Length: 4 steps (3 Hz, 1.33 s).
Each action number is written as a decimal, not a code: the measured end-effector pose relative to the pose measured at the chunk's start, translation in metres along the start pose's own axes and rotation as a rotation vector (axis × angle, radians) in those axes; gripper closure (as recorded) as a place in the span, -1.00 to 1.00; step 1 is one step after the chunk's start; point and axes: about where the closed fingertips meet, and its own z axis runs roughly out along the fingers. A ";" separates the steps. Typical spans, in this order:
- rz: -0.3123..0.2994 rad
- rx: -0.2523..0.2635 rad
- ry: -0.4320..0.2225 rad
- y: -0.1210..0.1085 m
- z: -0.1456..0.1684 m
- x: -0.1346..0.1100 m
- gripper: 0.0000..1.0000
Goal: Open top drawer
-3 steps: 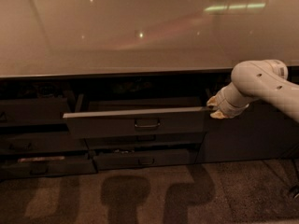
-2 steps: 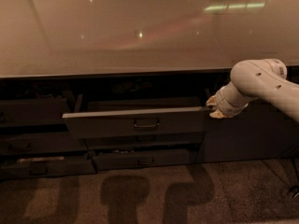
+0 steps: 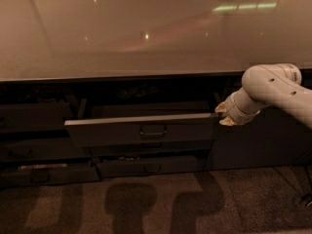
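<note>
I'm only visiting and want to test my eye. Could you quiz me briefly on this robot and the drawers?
1. True or false: the wide dark grey top drawer stands partly pulled out.
2. Where is the robot's hand? A) on the drawer's small loop handle; B) at the drawer's right end; C) down on the carpet.
3. Fill in: above the drawers lies a pale, glossy ____.
Key: 1 true; 2 B; 3 countertop.
</note>
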 end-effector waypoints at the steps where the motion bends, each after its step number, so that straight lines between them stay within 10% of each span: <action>1: -0.008 -0.002 -0.008 0.010 0.000 -0.003 1.00; 4: -0.016 -0.003 -0.016 0.018 -0.006 -0.006 1.00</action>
